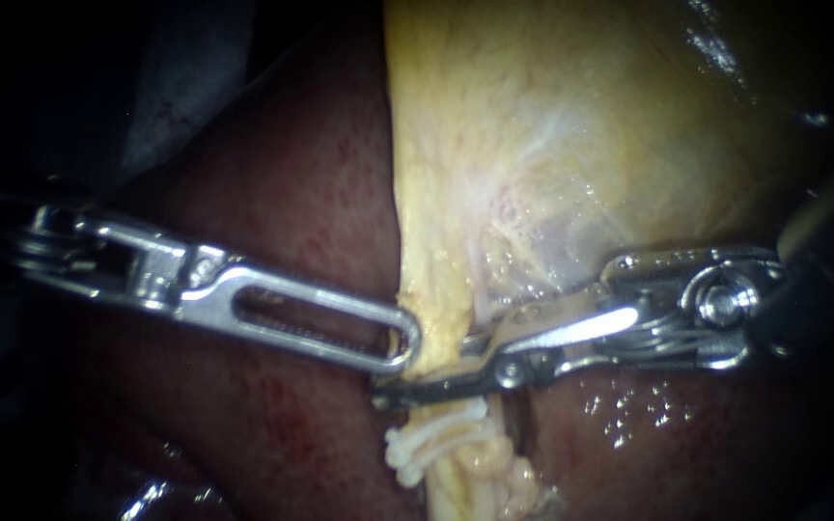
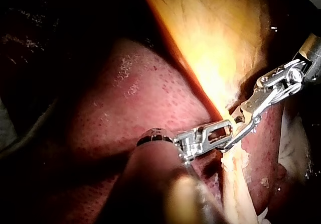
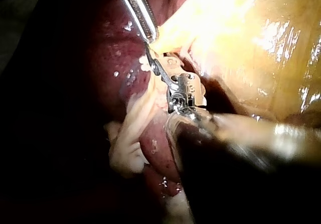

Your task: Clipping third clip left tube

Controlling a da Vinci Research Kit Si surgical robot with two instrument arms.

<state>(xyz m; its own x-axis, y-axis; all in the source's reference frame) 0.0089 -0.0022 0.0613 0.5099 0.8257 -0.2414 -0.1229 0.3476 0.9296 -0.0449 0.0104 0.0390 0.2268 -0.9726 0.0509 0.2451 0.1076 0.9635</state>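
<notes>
A pale tube [image 1: 444,417] runs down from the yellow gallbladder [image 1: 571,145]. It carries white clips [image 1: 429,442] just below my right instrument [image 1: 424,378]. That instrument enters from the right and its jaws straddle the tube above the clips, with a gap between them. My left instrument [image 1: 403,340] comes in from the left, its slotted jaws shut on the gallbladder's lower edge beside the tube. In the left wrist view both tips [image 2: 228,133] meet at the tube [image 2: 231,176]. In the right wrist view the right instrument's jaws [image 3: 159,67] lie against the pale tube [image 3: 143,111].
Dark red liver [image 1: 282,193] lies behind and to both sides of the tube. Wet, glistening liver surface [image 1: 629,410] sits under the right instrument's wrist. The two instrument tips are almost touching at the tube.
</notes>
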